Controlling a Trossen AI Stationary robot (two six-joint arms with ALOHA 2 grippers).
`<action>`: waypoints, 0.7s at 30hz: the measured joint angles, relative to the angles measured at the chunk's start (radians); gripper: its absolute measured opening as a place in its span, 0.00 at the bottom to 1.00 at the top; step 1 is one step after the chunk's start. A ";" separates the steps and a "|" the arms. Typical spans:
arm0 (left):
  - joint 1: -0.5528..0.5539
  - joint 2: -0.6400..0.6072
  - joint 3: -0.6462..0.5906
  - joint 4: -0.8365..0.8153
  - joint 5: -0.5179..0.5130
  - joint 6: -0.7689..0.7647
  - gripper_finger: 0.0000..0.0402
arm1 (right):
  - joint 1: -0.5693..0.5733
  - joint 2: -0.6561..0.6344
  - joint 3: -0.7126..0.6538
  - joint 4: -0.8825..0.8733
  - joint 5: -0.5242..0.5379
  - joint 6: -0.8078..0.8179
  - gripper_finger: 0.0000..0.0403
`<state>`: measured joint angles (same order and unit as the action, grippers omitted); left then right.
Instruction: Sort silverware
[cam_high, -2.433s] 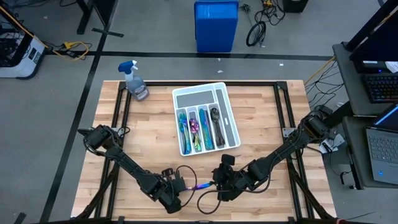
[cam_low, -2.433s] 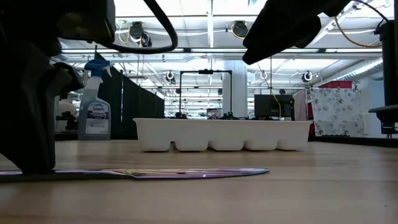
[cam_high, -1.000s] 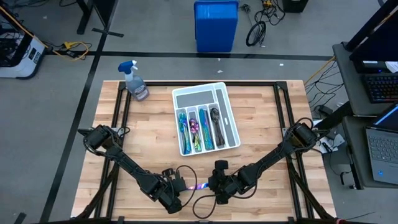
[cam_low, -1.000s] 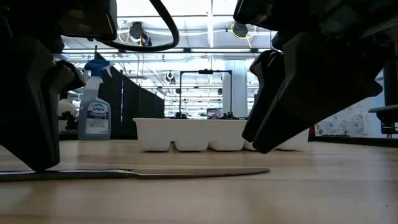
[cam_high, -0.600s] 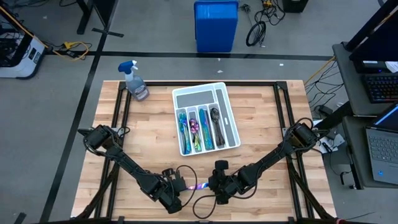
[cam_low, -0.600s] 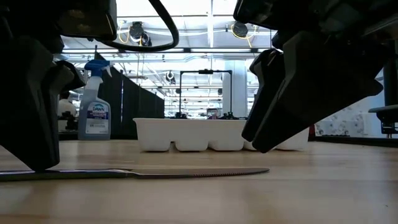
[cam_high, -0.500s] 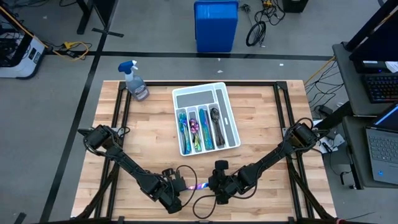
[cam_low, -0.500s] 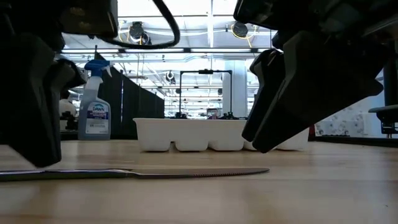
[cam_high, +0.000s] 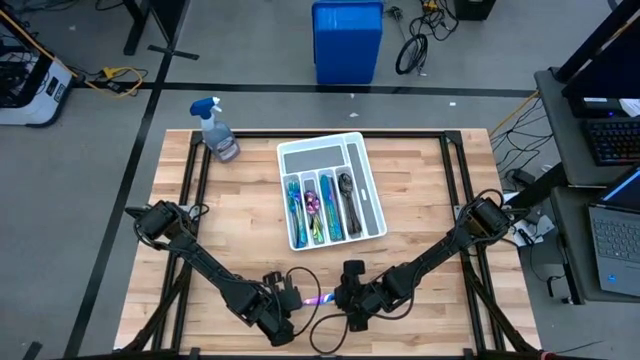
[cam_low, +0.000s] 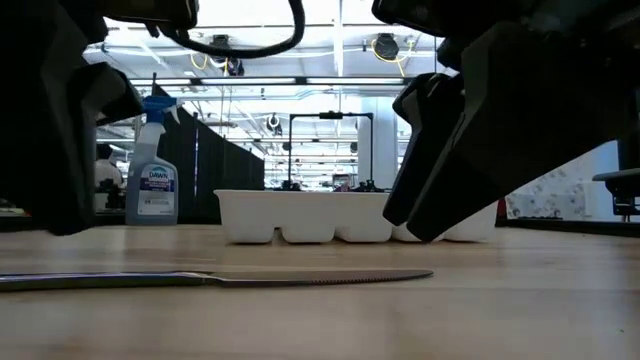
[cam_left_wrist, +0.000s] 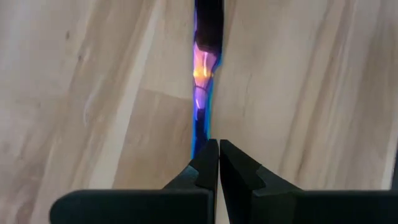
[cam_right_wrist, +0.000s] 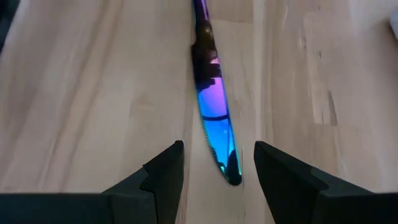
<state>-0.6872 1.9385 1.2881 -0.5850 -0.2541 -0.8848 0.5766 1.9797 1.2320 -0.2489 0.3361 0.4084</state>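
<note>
An iridescent blue-purple knife (cam_low: 215, 278) lies flat on the wooden table near its front edge, also seen as the knife (cam_high: 318, 298) between the two arms. My left gripper (cam_left_wrist: 218, 149) is shut and hangs just above the knife's handle (cam_left_wrist: 200, 118), clear of it, as the left gripper (cam_low: 55, 230) in the low view shows. My right gripper (cam_right_wrist: 217, 163) is open, its fingers on either side of the blade tip (cam_right_wrist: 229, 171) and above the table, touching nothing. More silverware (cam_high: 318, 205) lies sorted in the white tray (cam_high: 320, 138).
The white tray (cam_low: 355, 215) stands at the table's middle, beyond the knife. A spray bottle (cam_high: 217, 130) stands at the far left corner. A blue bin (cam_high: 347, 40) is on the floor behind the table. Bare wood lies to either side of the arms.
My left gripper has risen straight up off the knife's handle end, staying shut. The knife has stayed flat on the table where it was.
</note>
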 joint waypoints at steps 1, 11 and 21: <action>-0.001 0.000 0.000 0.000 0.010 0.000 0.00 | 0.000 0.000 0.000 0.003 -0.001 -0.008 0.44; -0.027 -0.001 -0.061 -0.029 0.058 -0.077 0.15 | 0.000 0.000 0.000 0.001 -0.003 -0.045 0.44; -0.031 -0.001 -0.063 -0.035 0.023 -0.053 0.35 | -0.019 0.000 0.000 0.002 -0.002 -0.062 0.44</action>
<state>-0.7179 1.9373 1.2247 -0.6203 -0.2310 -0.9379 0.5580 1.9797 1.2320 -0.2472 0.3340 0.3461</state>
